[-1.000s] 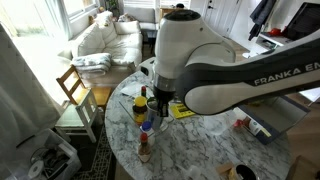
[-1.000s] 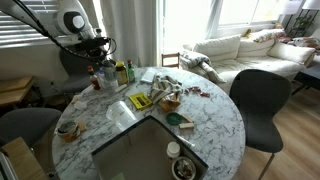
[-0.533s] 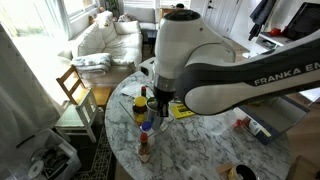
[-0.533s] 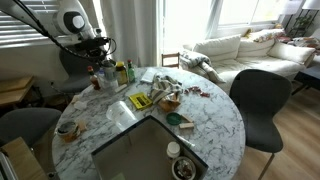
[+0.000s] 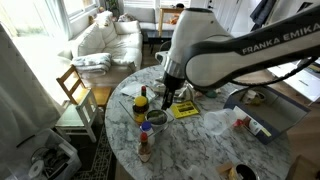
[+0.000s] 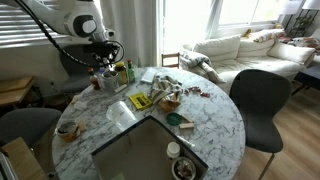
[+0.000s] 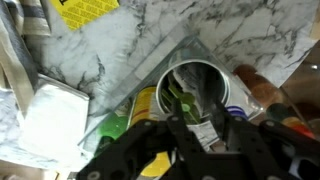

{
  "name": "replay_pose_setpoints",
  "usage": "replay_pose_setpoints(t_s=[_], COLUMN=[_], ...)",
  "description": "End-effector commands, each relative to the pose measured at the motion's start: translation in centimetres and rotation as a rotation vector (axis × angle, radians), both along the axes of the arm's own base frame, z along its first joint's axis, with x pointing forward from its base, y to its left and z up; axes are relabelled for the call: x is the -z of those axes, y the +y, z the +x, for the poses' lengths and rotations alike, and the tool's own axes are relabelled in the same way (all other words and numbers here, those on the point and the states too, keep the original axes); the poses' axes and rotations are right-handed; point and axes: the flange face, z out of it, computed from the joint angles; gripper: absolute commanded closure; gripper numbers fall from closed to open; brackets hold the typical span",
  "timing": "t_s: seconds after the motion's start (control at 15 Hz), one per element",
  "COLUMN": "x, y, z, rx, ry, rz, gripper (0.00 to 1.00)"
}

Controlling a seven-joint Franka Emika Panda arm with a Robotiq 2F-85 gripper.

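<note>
While end effector (image 5: 167,99) is hanging by the bottles (image 5: 141,106), metal cup (image 7: 200,92) is sitting just below, axis vert.; open or clenched, can't tell.

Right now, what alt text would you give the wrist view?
Seen from above, a round shiny metal cup stands on a white marble table, beyond the dark tool at the bottom edge. A white folded packet lies at the left edge, and a yellow printed sheet shows at the top.

cup (image 5: 156,118) beside bottle (image 5: 141,104), both on table (image 5: 205,145)
</note>
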Motion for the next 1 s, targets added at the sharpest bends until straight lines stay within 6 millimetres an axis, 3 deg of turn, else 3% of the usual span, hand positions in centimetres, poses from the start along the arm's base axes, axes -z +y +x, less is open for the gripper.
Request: replay_pose_setpoints(t_s=[0.0, 0.27, 0.33, 0.53, 0.93], x=[-0.7, -2.1, -1.9, -2.3, -2.9], y=[-3.1, -4.0, -3.8, -3.7, -7.4], z=[0.9, 1.4, 2.1, 2.3, 1.3], rx=[0.159, 0.314, 0.248, 0.287, 0.333], ry=[-0.033, -0.121, -0.097, -0.12, -0.05], rz=[0.126, 0.267, 0.207, 0.248, 0.162], gripper=[0.31, 0.03, 0.19, 0.02, 0.0])
